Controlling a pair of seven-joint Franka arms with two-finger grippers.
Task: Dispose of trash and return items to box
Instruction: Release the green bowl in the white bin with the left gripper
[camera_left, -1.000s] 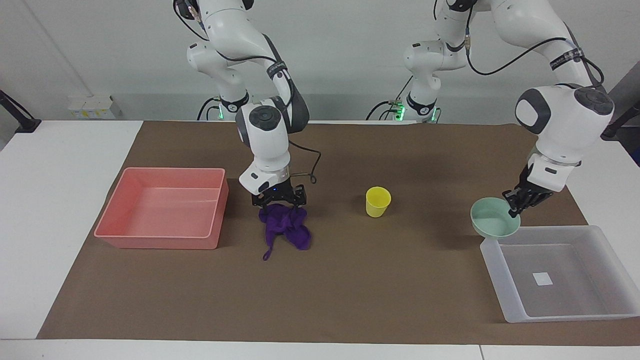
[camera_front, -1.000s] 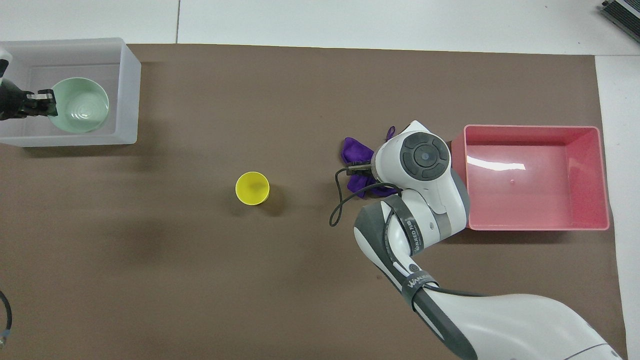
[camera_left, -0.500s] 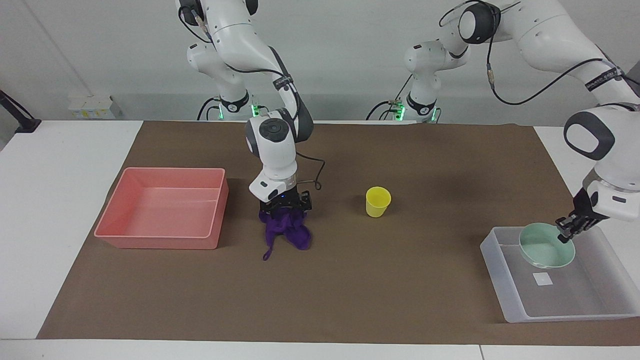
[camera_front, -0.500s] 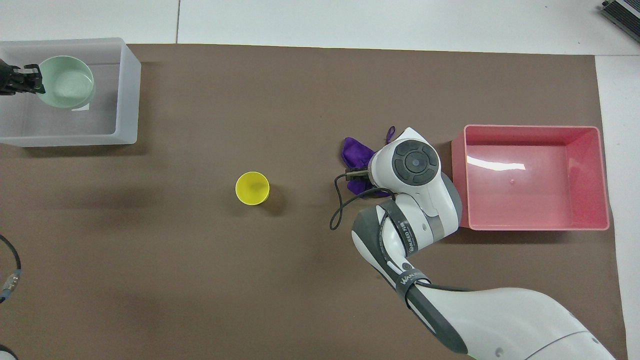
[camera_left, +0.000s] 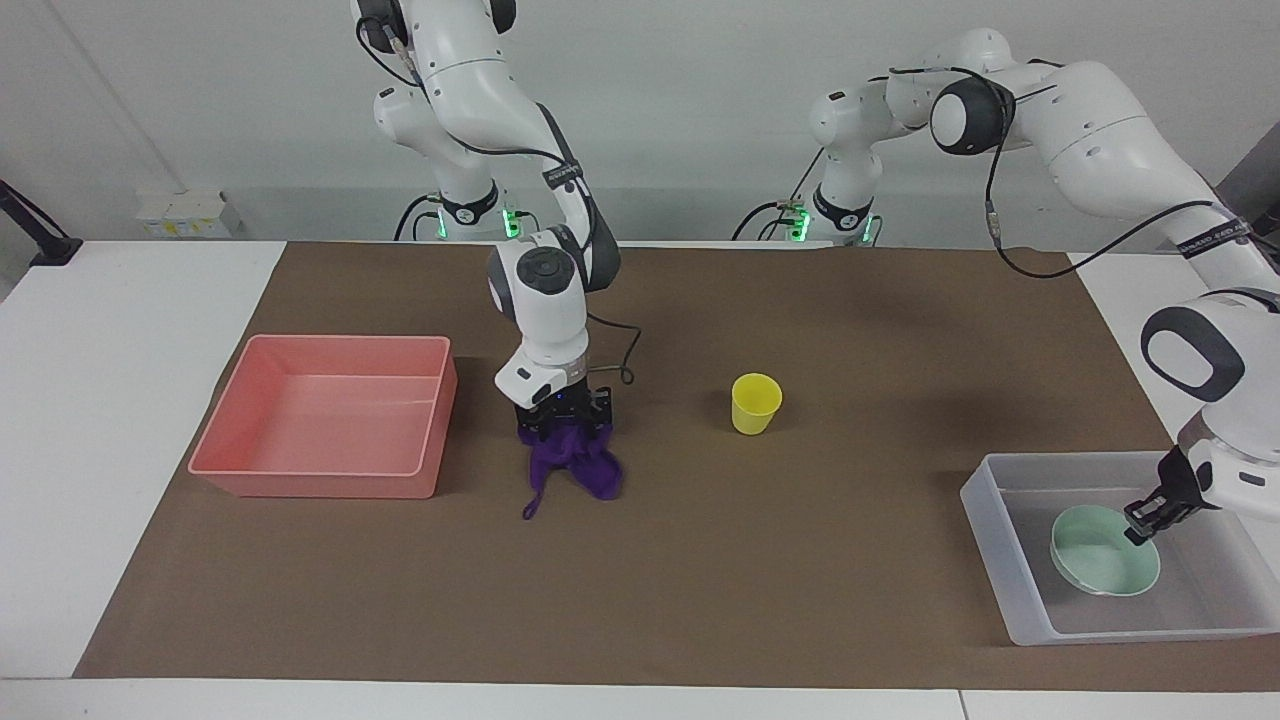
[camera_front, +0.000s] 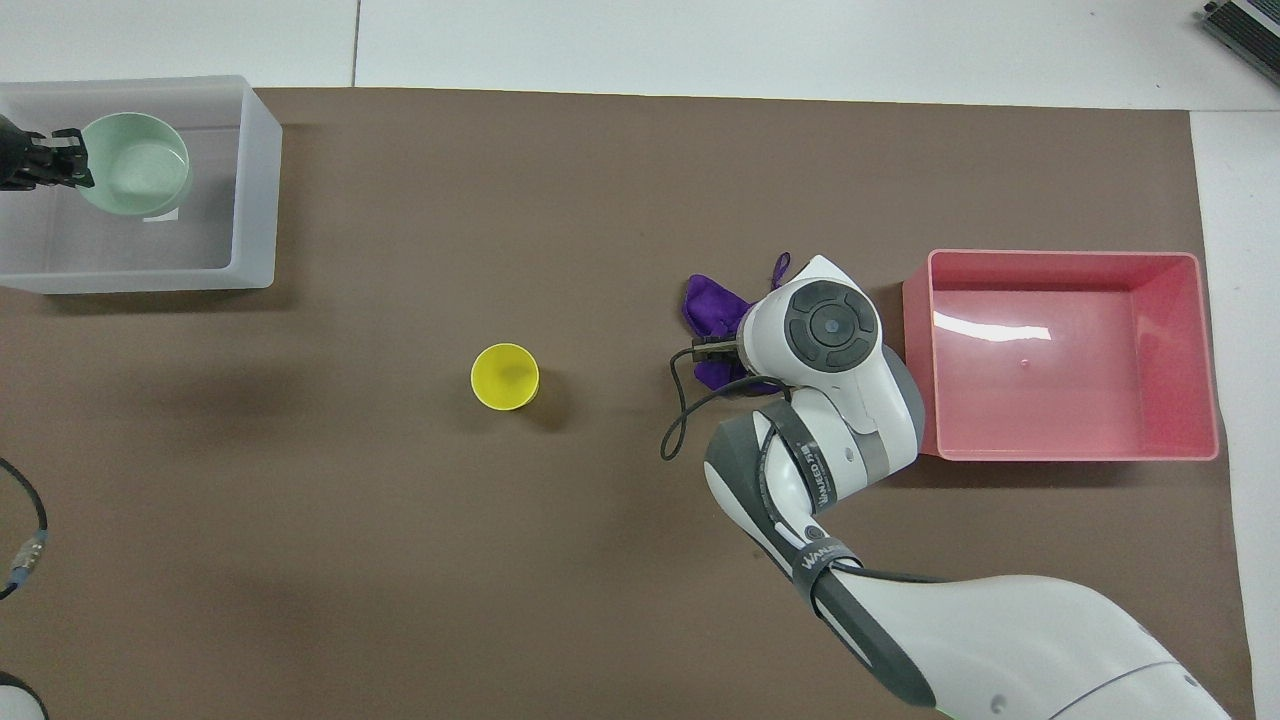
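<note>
The trash is seen as a small soft purple cloth (camera_left: 575, 465), crumpled into a heap on the brown mat (camera_left: 700, 580), with a thin strip trailing from it away from the robots; it lies beside the pink rectangular plastic tray (camera_left: 325, 480), toward the right arm's end of the table. The right gripper (camera_left: 563, 425) is set down into the top of the cloth and is closing on its bunched folds, still well open. In the overhead view the cloth (camera_front: 712, 305) is mostly covered by the right arm's wrist.

The shallow round mint-green bowl (camera_left: 1105, 565) is tilted inside the translucent whitish rectangular plastic box (camera_left: 1000, 540) at the left arm's end of the table, and its rim is clamped by the left gripper (camera_left: 1143, 527), whose fingertips are drawn tight on it. In the overhead view the bowl (camera_front: 135, 177) partly covers a small white sticker (camera_front: 166, 213) on the box floor.

The small yellow plastic cup (camera_left: 756, 403) stands upright and alone on the mat, between the cloth and the box — well apart from both.

One cloth, one cup, one bowl, one box and one pink tray are counted.

The mat is spread over a white table (camera_left: 130, 330); a plain pale wall (camera_left: 700, 110) is seen past the arms' bases.
</note>
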